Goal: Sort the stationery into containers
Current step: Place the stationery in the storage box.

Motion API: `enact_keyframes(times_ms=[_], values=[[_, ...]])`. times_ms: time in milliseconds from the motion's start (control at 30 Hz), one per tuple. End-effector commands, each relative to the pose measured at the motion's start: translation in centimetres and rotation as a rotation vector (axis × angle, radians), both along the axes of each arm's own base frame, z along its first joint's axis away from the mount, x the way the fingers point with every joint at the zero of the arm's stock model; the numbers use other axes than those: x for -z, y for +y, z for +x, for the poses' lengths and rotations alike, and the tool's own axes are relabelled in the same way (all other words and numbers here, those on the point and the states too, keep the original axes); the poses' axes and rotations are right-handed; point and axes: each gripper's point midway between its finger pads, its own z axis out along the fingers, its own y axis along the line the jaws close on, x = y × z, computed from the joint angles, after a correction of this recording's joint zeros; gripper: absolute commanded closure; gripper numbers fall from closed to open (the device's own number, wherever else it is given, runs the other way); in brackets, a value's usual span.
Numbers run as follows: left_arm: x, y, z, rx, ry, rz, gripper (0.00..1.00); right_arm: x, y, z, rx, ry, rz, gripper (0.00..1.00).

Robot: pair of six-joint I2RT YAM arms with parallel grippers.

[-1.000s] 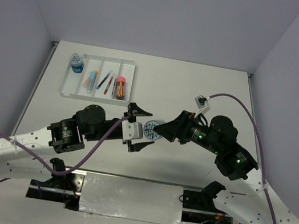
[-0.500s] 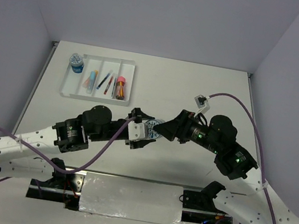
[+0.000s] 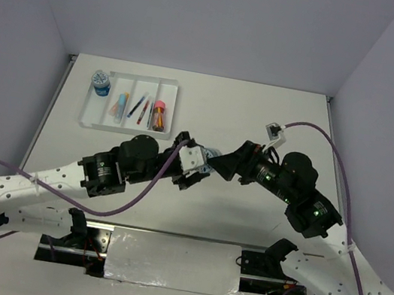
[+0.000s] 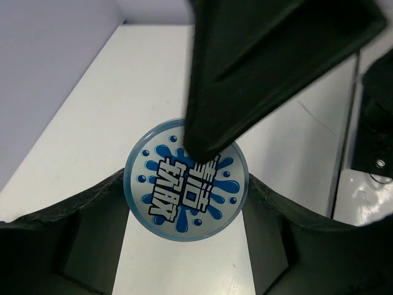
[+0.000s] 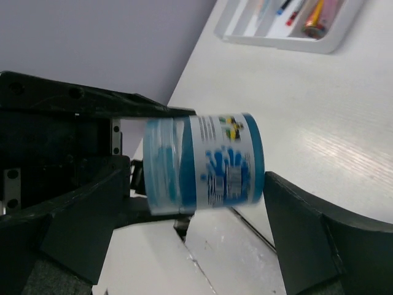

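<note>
Most stationery (image 3: 158,114) lies in the tray (image 3: 94,108). My left gripper (image 4: 186,196) grips one tub (image 5: 212,166); my right gripper (image 5: 196,184) stands open.

I have the tray (image 3: 109,128) at the table's (image 3: 280,109) far-left corner, with the far tub (image 3: 101,83) in its leftmost compartment and pens (image 3: 141,107) in the middle ones. The near tub (image 3: 209,155) is right of the tray, toward the table's middle, between the left gripper (image 3: 198,164) and the right gripper (image 3: 219,165).

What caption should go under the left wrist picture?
Splashy blue tub held between the left fingers, with a right finger crossing over its lid.
</note>
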Motion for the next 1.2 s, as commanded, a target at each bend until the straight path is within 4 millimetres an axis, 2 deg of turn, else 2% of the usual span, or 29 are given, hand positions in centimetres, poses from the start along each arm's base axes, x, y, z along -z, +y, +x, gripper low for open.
enact_keyframes(times_ms=[0,67,100,133,167,200,233,267,333,367,433,467,533,567,633,667,733,833,967,1100,1167], values=[[-3.3,2.9,5.5,-0.316,0.025,-0.093,1.00,-2.3,-3.5,2.7,0.197,-0.082,-0.018,0.00],[-3.3,4.7,7.7,-0.445,0.080,-0.129,1.00,-2.1,-5.8,3.8,0.306,-0.071,-0.045,0.00],[-3.0,6.6,9.9,-0.534,0.098,-0.132,1.00,-1.6,-7.6,4.8,0.383,-0.058,-0.060,0.00],[-2.3,7.9,10.9,-0.597,0.148,-0.137,1.00,-1.9,-8.9,5.0,0.431,-0.069,-0.054,0.00],[-2.1,11.2,13.6,-0.759,0.187,-0.186,1.00,-2.0,-9.4,5.0,0.449,-0.076,-0.048,0.00],[-1.8,13.1,14.9,-0.842,0.209,-0.206,1.00,-1.7,-9.9,5.3,0.468,-0.087,-0.047,0.00],[-1.0,15.0,15.8,-0.917,0.238,-0.199,1.00,-2.0,-10.0,4.7,0.457,-0.100,-0.033,0.00],[-0.6,18.8,17.8,-1.072,0.260,-0.239,1.00,-1.4,-9.6,4.7,0.438,-0.100,-0.029,0.00],[0.7,22.9,19.3,-1.247,0.301,-0.276,1.00,-0.9,-8.8,4.1,0.381,-0.099,-0.023,0.00],[1.6,26.7,20.6,-1.373,0.315,-0.285,1.00,-0.1,-8.4,4.0,0.357,-0.093,-0.021,0.00],[2.7,30.0,21.7,-1.479,0.355,-0.340,1.00,0.5,-7.4,3.2,0.286,-0.102,0.004,0.00],[4.0,33.1,22.5,-1.567,0.373,-0.350,1.00,1.3,-7.0,3.1,0.259,-0.105,0.012,0.00],[5.1,35.8,23.6,-1.627,0.405,-0.391,1.00,2.0,-6.5,2.7,0.219,-0.105,0.005,0.00],[5.9,38.3,24.6,-1.691,0.420,-0.390,1.00,2.8,-6.2,2.4,0.188,-0.103,-0.018,0.00],[6.9,39.5,25.8,-1.723,0.448,-0.375,1.00,3.3,-6.1,2.3,0.166,-0.100,-0.042,0.00],[7.4,41.3,27.2,-1.748,0.442,-0.379,1.00,3.8,-5.9,2.1,0.147,-0.106,-0.052,0.00],[8.2,41.8,28.5,-1.746,0.447,-0.335,1.00,4.1,-5.7,1.9,0.128,-0.112,-0.051,0.00],[10.8,42.3,31.3,-1.739,0.457,-0.270,1.00,4.9,-4.5,1.0,0.031,-0.122,-0.036,0.00],[13.2,42.9,32.5,-1.740,0.507,-0.281,1.00,5.4,-3.6,0.4,-0.053,-0.132,-0.035,0.00],[15.8,44.1,31.9,-1.797,0.556,-0.293,1.00,6.2,-3.4,0.7,-0.075,-0.128,-0.058,0.00],[16.5,44.4,31.6,-1.807,0.563,-0.294,1.00,6.3,-3.3,0.8,-0.083,-0.132,-0.064,0.00]])
